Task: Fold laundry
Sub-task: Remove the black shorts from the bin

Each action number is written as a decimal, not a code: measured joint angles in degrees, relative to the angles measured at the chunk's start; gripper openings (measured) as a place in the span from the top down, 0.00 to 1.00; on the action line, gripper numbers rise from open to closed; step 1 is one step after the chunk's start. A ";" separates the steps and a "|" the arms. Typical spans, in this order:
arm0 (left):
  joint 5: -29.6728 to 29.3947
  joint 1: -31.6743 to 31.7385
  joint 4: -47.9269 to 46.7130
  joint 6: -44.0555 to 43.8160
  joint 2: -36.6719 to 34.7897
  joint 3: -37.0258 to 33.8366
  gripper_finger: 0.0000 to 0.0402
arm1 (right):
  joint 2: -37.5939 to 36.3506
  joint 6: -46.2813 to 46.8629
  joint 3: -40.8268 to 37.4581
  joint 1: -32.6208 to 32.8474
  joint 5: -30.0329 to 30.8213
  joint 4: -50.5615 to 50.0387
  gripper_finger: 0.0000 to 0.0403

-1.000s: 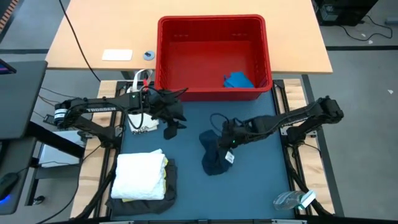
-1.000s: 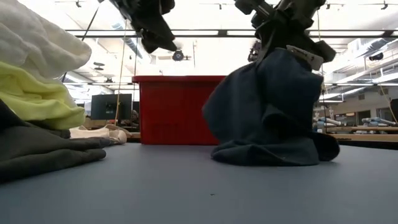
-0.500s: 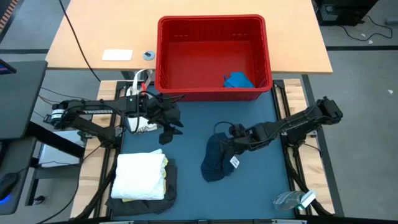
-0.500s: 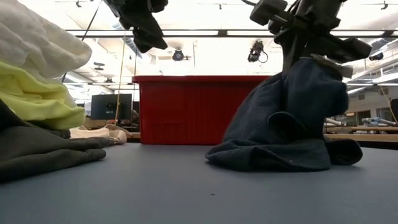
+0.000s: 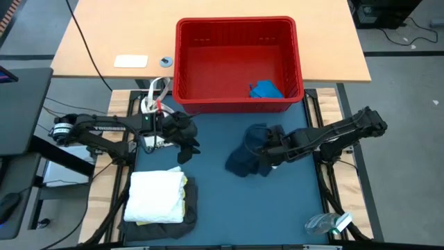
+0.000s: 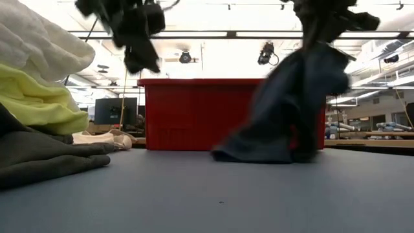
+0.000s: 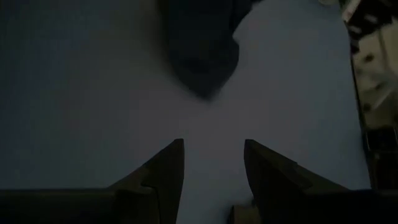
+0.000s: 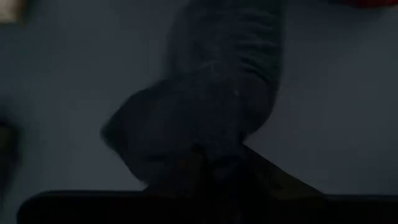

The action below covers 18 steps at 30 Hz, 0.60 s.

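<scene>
The dark navy garment (image 5: 244,158) is bunched right of the table's middle, and my right gripper (image 5: 268,148) is shut on it. My left gripper (image 5: 186,141) hovers open over bare table on the left, with nothing between its fingers (image 7: 213,167). At the near left corner a folded white cloth (image 5: 156,196) rests on a yellow piece (image 6: 39,100), which lies on a dark grey garment (image 5: 186,208). A small blue piece (image 5: 266,89) lies inside the red basket (image 5: 236,28). My right gripper pinches a bunched upper part of the navy garment (image 8: 219,127) between its two fingers, slanting down from the table's right side. How many layers it has cannot be told. The garment hangs below the fingers, and its lower end (image 6: 251,154) lies on the table.
The red basket stands along the far edge of the blue mat. A small white bag (image 5: 148,142) lies under my left arm at the left edge. A clear plastic item (image 5: 326,223) sits at the near right corner. Bare mat (image 5: 215,208) lies between the stack and the garment.
My right gripper has risen and gone toward the table's far edge, tipping steeper. The navy garment has been drawn up taller and narrower and dragged toward the basket, its lower end trailing on the table. My left gripper has sunk and drawn slightly toward the left edge, staying open.
</scene>
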 joint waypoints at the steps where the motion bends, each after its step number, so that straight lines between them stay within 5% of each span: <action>1: 0.02 -0.21 2.99 -2.16 0.31 -2.52 0.57 | 0.07 -1.29 -0.66 0.02 -1.23 0.01 0.80; 9: 0.00 -2.37 26.01 -23.18 1.67 -16.07 0.57 | 0.33 -20.15 -12.80 2.22 -34.24 24.46 0.80; 13: -4.36 -3.56 37.16 -27.72 1.95 -15.88 0.57 | -1.42 -29.39 -13.45 4.00 -35.66 23.87 0.77; 18: -9.99 -4.57 46.13 -24.67 4.70 -10.82 0.57 | -4.66 -44.81 -13.04 2.59 -30.32 24.32 0.66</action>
